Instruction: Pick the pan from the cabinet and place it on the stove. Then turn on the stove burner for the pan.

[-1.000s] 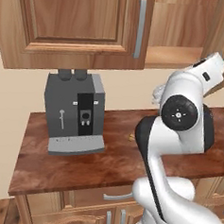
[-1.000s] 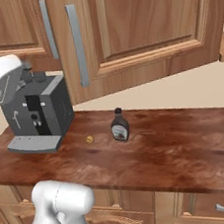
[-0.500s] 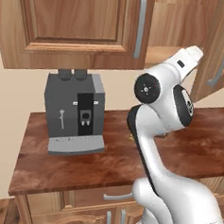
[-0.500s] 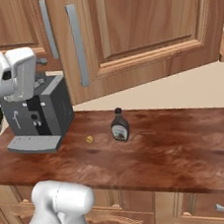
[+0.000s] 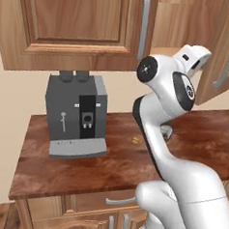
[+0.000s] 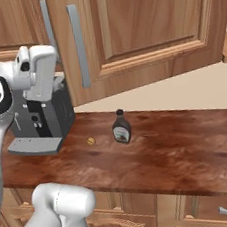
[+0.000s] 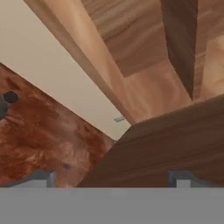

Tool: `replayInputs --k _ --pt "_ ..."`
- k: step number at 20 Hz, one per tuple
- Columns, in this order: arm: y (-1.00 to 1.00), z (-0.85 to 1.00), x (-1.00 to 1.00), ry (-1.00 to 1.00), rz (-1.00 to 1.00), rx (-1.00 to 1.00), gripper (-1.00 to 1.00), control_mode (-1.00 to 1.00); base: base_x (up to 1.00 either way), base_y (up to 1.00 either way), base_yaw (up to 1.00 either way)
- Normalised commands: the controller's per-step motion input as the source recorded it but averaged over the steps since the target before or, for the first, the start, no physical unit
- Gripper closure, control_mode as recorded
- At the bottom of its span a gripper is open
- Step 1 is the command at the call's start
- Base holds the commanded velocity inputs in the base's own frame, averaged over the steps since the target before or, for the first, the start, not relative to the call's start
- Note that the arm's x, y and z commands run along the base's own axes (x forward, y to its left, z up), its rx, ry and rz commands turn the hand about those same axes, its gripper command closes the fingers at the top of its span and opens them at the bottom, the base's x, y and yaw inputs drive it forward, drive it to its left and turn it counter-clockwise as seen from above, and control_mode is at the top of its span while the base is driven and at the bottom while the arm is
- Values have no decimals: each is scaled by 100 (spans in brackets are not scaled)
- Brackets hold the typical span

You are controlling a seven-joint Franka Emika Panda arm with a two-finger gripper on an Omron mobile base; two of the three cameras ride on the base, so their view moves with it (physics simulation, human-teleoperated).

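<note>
The pincer (image 7: 112, 177) stood spread and empty beneath the open cabinet (image 7: 144, 83), its door (image 5: 226, 51) close beside. The pan's position could not be determined; a blind reach risked striking the door

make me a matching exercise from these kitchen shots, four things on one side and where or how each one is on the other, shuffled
Things:
1. coffee machine
2. sauce bottle
3. hand
4. cabinet door

Places or states:
A. swung open, at the right edge of the left base view
B. fingers wide apart, holding nothing
C. dark, standing upright on the counter, right of a small yellowish bit
D. grey box at the left end of the counter

Pairs: 1-D, 2-C, 3-B, 4-A
</note>
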Motion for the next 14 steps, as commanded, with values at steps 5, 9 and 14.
replayInputs --k 5,9,14 --pt "-48 -19 -66 2 -20 0 -100 -100 0 0 0" --pt "-51 -16 -78 1 -20 0 -100 -100 0 0 0" --pt "-68 -11 -7 13 -14 0 -100 -100 0 0 0"
